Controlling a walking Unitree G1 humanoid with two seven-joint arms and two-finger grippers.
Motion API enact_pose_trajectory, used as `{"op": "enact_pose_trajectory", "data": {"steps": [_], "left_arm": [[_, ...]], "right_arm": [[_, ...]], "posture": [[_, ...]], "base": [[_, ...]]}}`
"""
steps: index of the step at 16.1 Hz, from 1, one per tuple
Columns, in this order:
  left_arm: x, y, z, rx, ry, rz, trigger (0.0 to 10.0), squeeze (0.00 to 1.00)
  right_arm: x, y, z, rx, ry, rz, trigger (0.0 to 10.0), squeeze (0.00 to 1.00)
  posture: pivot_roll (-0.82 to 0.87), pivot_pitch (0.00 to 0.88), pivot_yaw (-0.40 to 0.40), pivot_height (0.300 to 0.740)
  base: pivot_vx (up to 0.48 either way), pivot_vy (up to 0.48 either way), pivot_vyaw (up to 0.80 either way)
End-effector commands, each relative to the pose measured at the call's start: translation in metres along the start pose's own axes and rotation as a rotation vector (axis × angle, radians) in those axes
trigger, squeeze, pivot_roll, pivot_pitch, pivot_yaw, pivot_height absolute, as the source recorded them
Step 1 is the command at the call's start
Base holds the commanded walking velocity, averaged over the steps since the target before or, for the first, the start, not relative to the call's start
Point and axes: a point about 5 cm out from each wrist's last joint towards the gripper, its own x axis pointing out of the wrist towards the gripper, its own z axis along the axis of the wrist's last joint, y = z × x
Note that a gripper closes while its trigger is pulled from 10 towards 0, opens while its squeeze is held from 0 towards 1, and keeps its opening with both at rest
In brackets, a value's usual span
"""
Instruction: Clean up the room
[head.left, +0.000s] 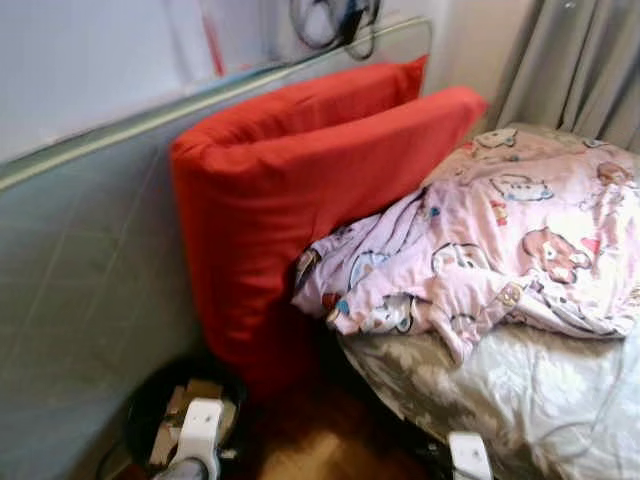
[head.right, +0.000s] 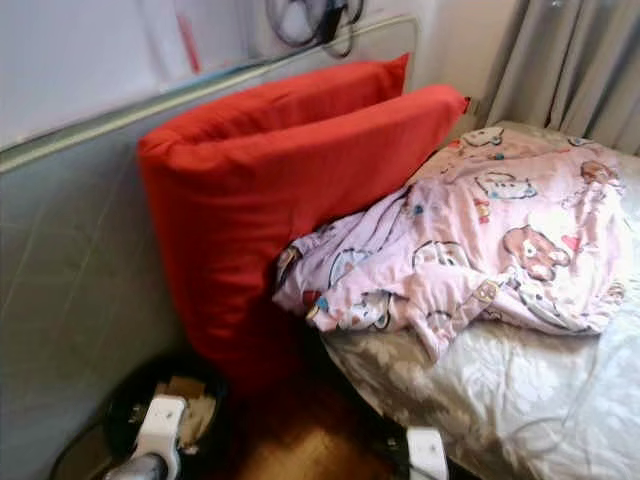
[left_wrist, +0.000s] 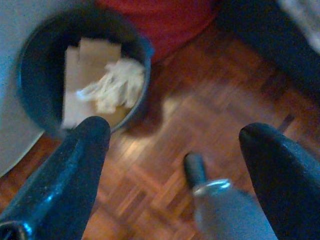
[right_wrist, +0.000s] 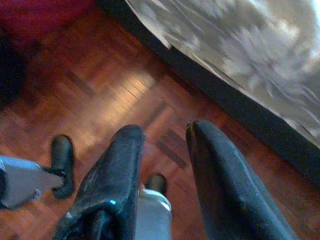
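Note:
A crumpled pink cartoon-print blanket (head.left: 500, 230) lies bunched at the head of the bed, partly spilling over its edge. One big red cushion (head.left: 290, 190), folded double, stands on edge between the bed and the wall panel. On the floor below it a black round bin (left_wrist: 145, 50) holds flat cardboard (left_wrist: 95, 50) and a wad of pale paper (left_wrist: 115, 85). My left gripper (left_wrist: 175, 130) hangs open above the parquet, just beside the bin. My right gripper (right_wrist: 165, 127) hangs low by the bed's side, its fingers close together with nothing between them.
The bed's grey patterned cover (head.left: 520, 390) fills the right side. A grey-green padded wall panel (head.left: 80, 270) runs along the left. Grey curtains (head.left: 580, 60) hang at the back right, and cables (head.left: 335, 20) hang on the wall. Wooden parquet (left_wrist: 210, 100) lies between bin and bed.

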Motion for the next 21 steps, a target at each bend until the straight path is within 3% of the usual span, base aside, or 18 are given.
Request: {"op": "enact_pose_trajectory", "data": {"steps": [1,5,12,18,20,21], "left_arm": [[-0.001,0.0,-0.004,0.0,0.014,-0.004,10.0,0.0],[-0.001,0.001,-0.004,0.001,0.012,-0.004,10.0,0.0],[-0.002,0.001,-0.006,-0.003,0.017,-0.009,10.0,0.0],[-0.002,0.001,-0.006,-0.001,0.014,-0.01,10.0,0.0],[-0.001,0.002,-0.003,0.003,-0.007,0.001,10.0,0.0],[0.001,0.003,0.01,-0.011,-0.054,0.004,10.0,0.0]], "right_arm": [[0.001,0.004,0.004,0.001,-0.009,0.006,10.0,0.0],[0.002,0.008,0.006,0.001,-0.013,0.017,10.0,0.0],[-0.001,-0.008,0.0,0.006,-0.007,0.006,10.0,0.0],[0.001,0.013,-0.002,0.011,0.0,0.024,10.0,0.0],[0.001,0.013,0.002,0.034,-0.034,0.022,10.0,0.0],[0.002,0.009,0.012,0.059,-0.081,0.017,10.0,0.0]], "posture": [[0.02,0.0,0.01,0.74],[0.03,0.0,0.013,0.74],[0.02,0.0,0.014,0.74],[0.02,0.0,0.014,0.74],[0.02,0.0,0.014,0.74],[0.01,0.0,0.016,0.74]], "base": [[0.27,0.0,0.0],[0.271,0.0,0.0],[0.275,0.0,0.0],[0.284,0.0,0.0],[0.141,0.0,0.0],[0.0,0.0,0.0]]}}
